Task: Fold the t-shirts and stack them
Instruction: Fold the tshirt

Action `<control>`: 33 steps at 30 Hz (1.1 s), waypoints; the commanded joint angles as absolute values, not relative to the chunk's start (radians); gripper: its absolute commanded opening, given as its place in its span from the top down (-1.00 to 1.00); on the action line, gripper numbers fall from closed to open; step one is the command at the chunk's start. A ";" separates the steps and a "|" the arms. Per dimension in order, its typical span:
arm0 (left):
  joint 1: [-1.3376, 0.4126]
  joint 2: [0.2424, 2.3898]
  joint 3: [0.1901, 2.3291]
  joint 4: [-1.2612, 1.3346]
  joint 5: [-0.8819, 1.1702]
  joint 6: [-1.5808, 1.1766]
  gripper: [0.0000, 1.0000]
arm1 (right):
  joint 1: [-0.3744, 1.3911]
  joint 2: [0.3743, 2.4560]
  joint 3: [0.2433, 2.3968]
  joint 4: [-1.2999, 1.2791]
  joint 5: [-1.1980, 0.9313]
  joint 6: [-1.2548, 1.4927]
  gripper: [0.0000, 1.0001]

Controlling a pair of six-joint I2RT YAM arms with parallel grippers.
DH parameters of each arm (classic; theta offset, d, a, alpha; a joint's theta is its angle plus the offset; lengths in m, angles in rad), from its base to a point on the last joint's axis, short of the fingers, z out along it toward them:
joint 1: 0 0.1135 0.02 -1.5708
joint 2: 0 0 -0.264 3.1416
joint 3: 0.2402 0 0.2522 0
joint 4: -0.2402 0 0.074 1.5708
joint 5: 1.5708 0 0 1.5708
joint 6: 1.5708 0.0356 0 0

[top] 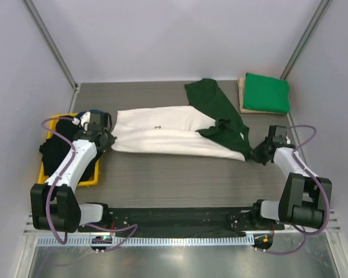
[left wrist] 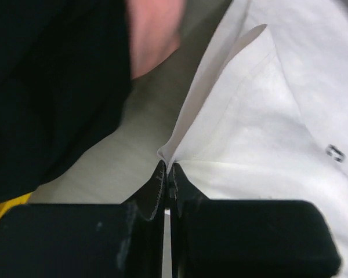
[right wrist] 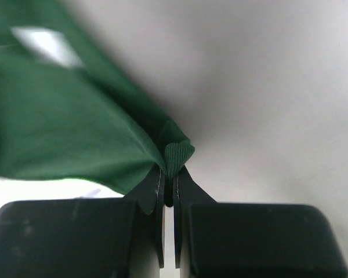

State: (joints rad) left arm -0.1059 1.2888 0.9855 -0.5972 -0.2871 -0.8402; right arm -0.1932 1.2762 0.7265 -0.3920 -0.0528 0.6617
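Note:
The cream t-shirt with dark green sleeves lies stretched across the middle of the table, folded lengthwise. My left gripper is shut on its cream hem corner at the left end. My right gripper is shut on the dark green collar edge at the right end. A folded bright green t-shirt lies at the back right. Black t-shirts lie heaped at the left, and in the left wrist view the black cloth and a pink one show.
The yellow tray under the black heap stands at the table's left edge. A folded tan t-shirt lies under the bright green t-shirt. White walls enclose the back and sides.

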 commanded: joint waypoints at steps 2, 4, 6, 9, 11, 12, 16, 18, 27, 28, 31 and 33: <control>-0.055 1.259 0.818 -0.634 -0.287 -0.880 1.00 | -0.252 1.235 0.583 -0.465 -0.032 0.724 0.98; -0.040 1.255 0.781 -0.630 -0.253 -0.882 0.99 | -0.256 1.180 0.565 -0.474 -0.034 0.730 0.98; -0.037 1.255 0.759 -0.634 -0.239 -0.894 0.99 | -0.258 1.146 0.555 -0.491 -0.028 0.738 0.98; -0.037 1.243 0.735 -0.630 -0.218 -0.910 0.96 | -0.259 1.088 0.531 -0.511 -0.017 0.747 0.98; -0.037 1.229 0.727 -0.634 -0.215 -0.913 0.93 | -0.265 1.074 0.523 -0.523 -0.009 0.747 0.98; -0.037 1.221 0.727 -0.638 -0.213 -0.913 0.85 | -0.267 1.063 0.520 -0.531 -0.008 0.749 0.98; -0.038 1.163 0.713 -0.660 -0.195 -0.913 0.23 | -0.270 1.011 0.499 -0.551 -0.018 0.752 0.62; -0.037 1.138 0.718 -0.673 -0.175 -0.910 -0.16 | -0.270 0.979 0.497 -0.554 -0.046 0.739 -0.06; -0.037 1.081 0.975 -0.739 -0.130 -0.718 -0.39 | -0.242 0.894 0.705 -0.522 -0.098 0.637 -0.57; -0.038 1.092 1.001 -0.764 -0.112 -0.691 -0.40 | -0.227 0.931 0.769 -0.490 -0.103 0.626 -0.57; -0.038 1.146 1.103 -0.848 -0.049 -0.582 -0.40 | -0.094 1.100 0.962 -0.469 -0.062 0.566 -0.57; -0.041 1.161 1.129 -0.894 -0.041 -0.514 -0.40 | 0.044 1.220 1.075 -0.465 -0.005 0.520 -0.59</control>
State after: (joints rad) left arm -0.0433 1.1297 1.0840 -0.7841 -0.1032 -0.6716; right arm -0.0814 1.0798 0.9234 -0.5442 -0.0429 0.6209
